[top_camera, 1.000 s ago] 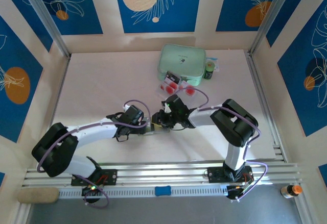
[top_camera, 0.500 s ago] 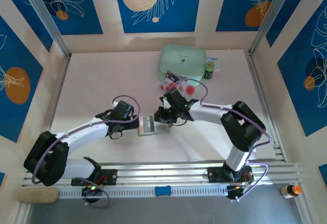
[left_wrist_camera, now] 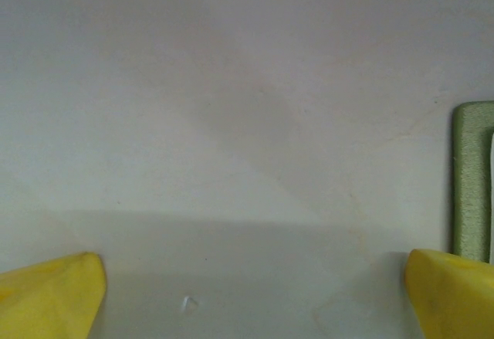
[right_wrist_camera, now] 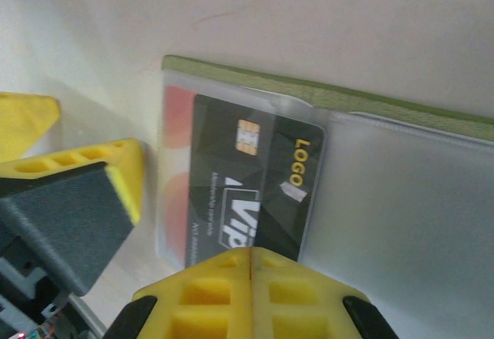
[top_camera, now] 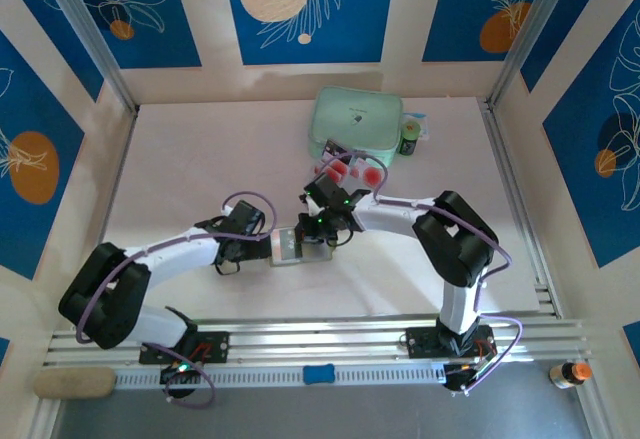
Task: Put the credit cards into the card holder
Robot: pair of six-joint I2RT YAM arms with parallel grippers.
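The card holder (top_camera: pixel 290 248) lies open on the table between my two grippers; its olive edge (right_wrist_camera: pixel 324 96) and greyish pockets show in the right wrist view. A black credit card (right_wrist_camera: pixel 255 177) marked LOGO sits partly in a clear pocket, over a pale card with red circles (right_wrist_camera: pixel 174 161). My right gripper (right_wrist_camera: pixel 251 260) is shut, fingertips pressed together at the black card's near edge, nothing between them. My left gripper (left_wrist_camera: pixel 251 300) is open at the holder's left edge (left_wrist_camera: pixel 471 177); one of its fingers (right_wrist_camera: pixel 73 200) shows beside the holder. More credit cards (top_camera: pixel 343 170) lie near the back.
A mint-green zip case (top_camera: pixel 356 122) stands at the back with a small green bottle (top_camera: pixel 410 139) beside it. The loose cards lie just in front of the case. Rails run along the near edge, with an orange bottle (top_camera: pixel 568 373) at the right.
My right gripper has closed over the holder. The left gripper pulled back left from the holder, then came a little closer again, staying open.
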